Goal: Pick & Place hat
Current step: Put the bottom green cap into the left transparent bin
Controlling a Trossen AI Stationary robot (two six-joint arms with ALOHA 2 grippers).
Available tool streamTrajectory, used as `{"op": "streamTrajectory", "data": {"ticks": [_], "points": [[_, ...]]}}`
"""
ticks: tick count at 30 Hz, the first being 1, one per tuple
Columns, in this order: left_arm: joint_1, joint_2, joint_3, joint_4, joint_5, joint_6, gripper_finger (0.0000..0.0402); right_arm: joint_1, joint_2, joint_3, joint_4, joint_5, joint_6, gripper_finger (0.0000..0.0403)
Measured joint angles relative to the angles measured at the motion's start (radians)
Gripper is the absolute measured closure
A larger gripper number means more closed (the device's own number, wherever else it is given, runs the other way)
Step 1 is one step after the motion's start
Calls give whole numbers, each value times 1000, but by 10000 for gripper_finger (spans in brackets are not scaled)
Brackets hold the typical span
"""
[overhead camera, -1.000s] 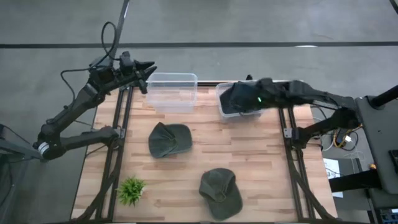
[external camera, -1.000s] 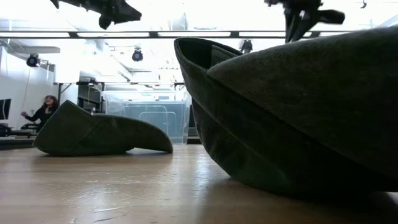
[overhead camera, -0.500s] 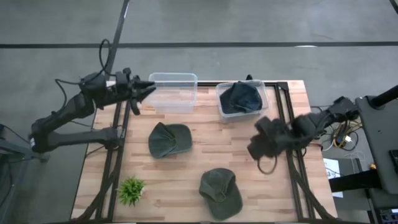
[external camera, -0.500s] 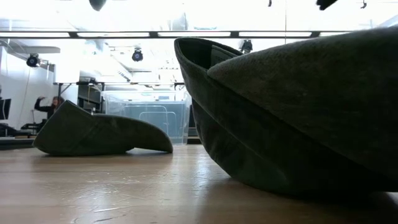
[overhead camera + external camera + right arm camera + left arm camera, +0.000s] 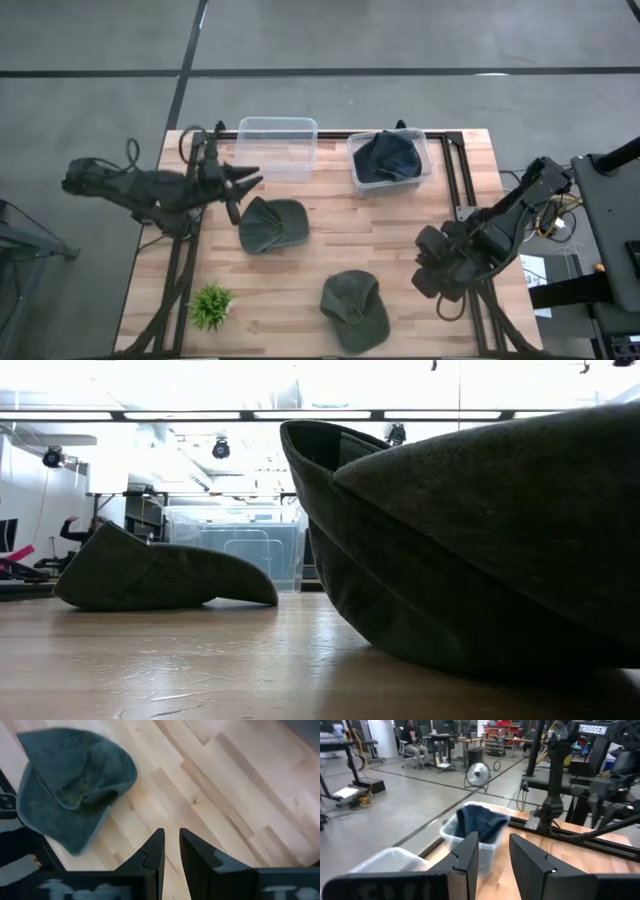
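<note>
Two olive hats lie on the wooden table in the high view, one mid-table (image 5: 272,222) and one by the near edge (image 5: 355,308). A dark blue hat (image 5: 388,158) sits inside the far right clear bin (image 5: 424,170) and also shows in the left wrist view (image 5: 477,822). My left gripper (image 5: 240,190) hovers just left of the mid-table hat, its fingers a little apart (image 5: 494,855). My right gripper (image 5: 438,275) hangs over the table's right side, right of the near hat (image 5: 75,785), fingers narrowly apart (image 5: 171,845). Neither touches anything.
An empty clear bin (image 5: 278,145) stands at the far edge, left of the filled one. A small green plant (image 5: 211,305) stands near the near-left corner. Black frame rails run along both table sides (image 5: 465,215). In the low view the near hat (image 5: 480,560) fills the foreground.
My right gripper has left the far right bin, where the dark blue hat stays, and swung toward the near edge along the table's right side. My left gripper has moved from beyond the empty bin toward the near edge and down, ending beside the mid-table hat.
</note>
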Motion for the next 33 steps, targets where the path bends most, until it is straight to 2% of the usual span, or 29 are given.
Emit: {"op": "streamTrajectory", "data": {"ticks": [2,9,16,20,27,33], "points": [[-56,25,0,0,-43,-50,299,-1,9,-1,2,-22,0,349],[-149,135,-2,-16,-46,-248,299,-1,32,-12,113,-41,-8,349],[-163,209,-2,-80,31,-434,299,-1,83,-37,225,-113,11,349],[-173,218,-3,-120,92,-491,299,-8,135,-38,240,-144,38,349],[-212,190,-3,-233,95,-619,299,-48,218,-38,311,-197,21,347],[-247,177,-2,-321,96,-687,299,-80,272,-38,348,-197,18,306]]}}
